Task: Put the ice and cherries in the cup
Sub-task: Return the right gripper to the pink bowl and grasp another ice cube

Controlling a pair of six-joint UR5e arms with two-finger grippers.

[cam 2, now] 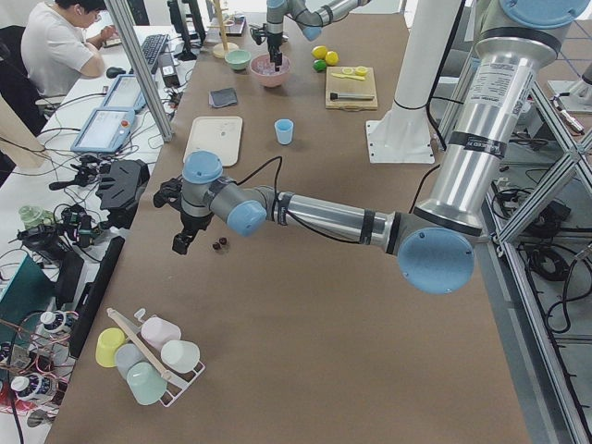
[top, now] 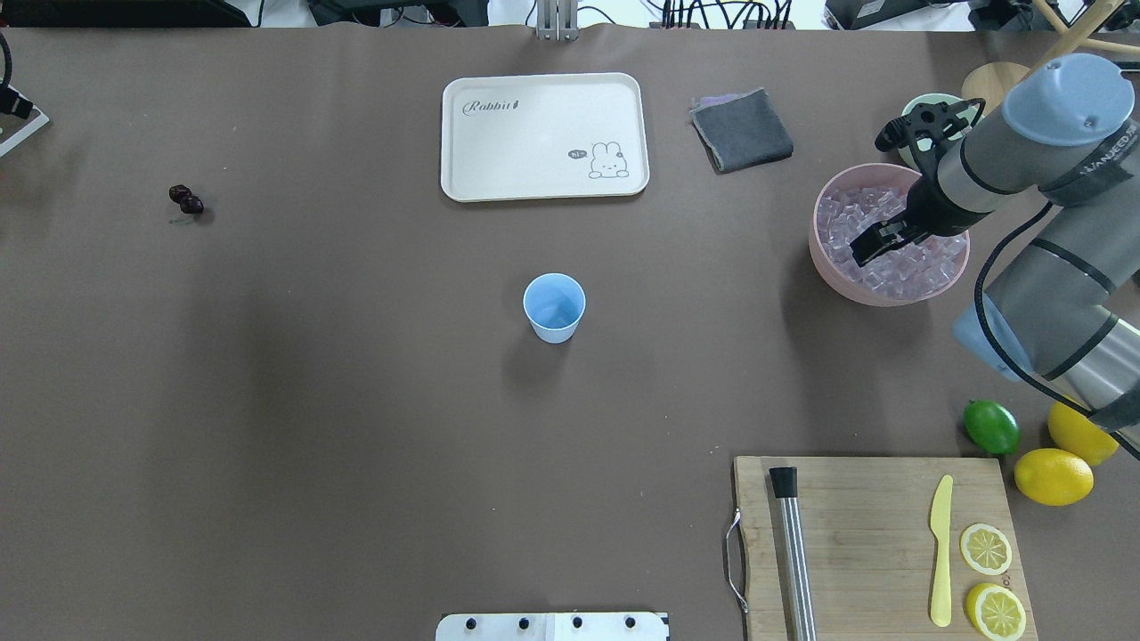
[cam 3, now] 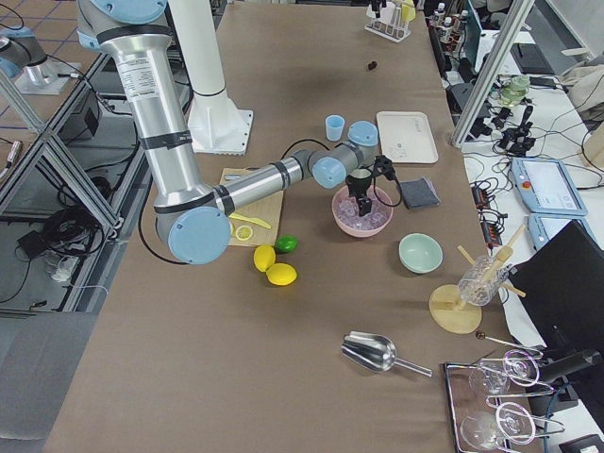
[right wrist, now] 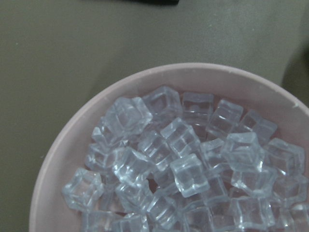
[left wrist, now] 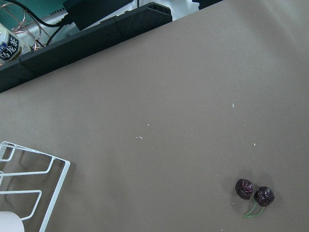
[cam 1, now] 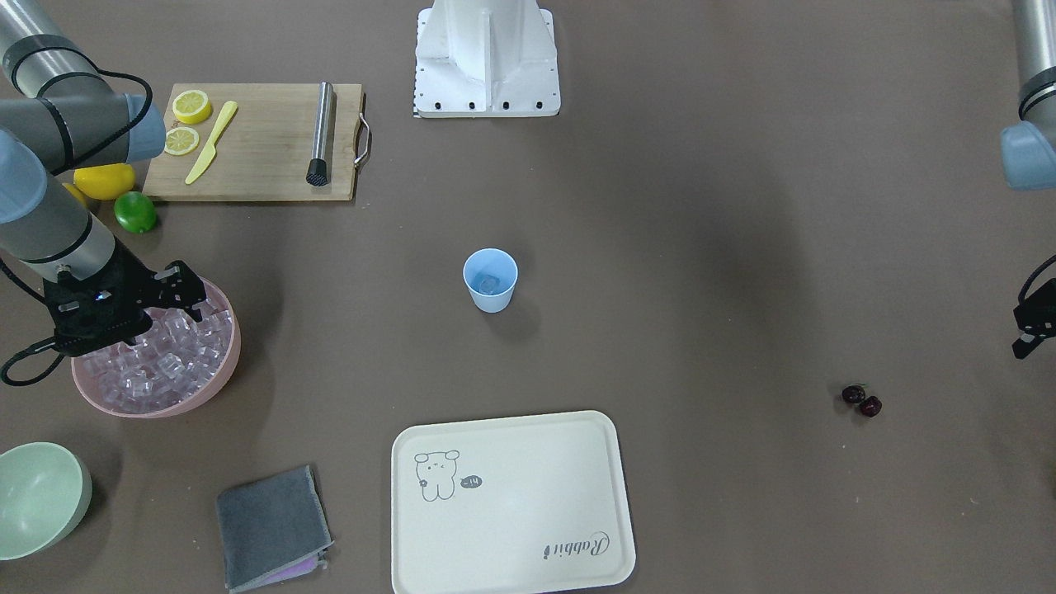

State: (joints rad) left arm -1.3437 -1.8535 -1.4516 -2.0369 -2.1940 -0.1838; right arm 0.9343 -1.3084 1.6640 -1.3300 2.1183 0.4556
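Scanning left to right, we log the left gripper point(cam 2: 182, 242) raised near the cherries point(top: 186, 199), open and empty, the cup point(top: 554, 307) well apart between both grippers with one clear cube point(cam 1: 490, 283) inside, and the right gripper point(top: 868, 249) low over ice point(top: 899, 267) in the pink bowl point(top: 824, 263), open and empty too.

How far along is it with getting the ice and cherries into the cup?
Started: one ice cube seems to lie in the cup. In hand: the right tool is down over the ice in the pink bowl; it is open and grips no cube. Left: the cherries lie on the table, untouched.
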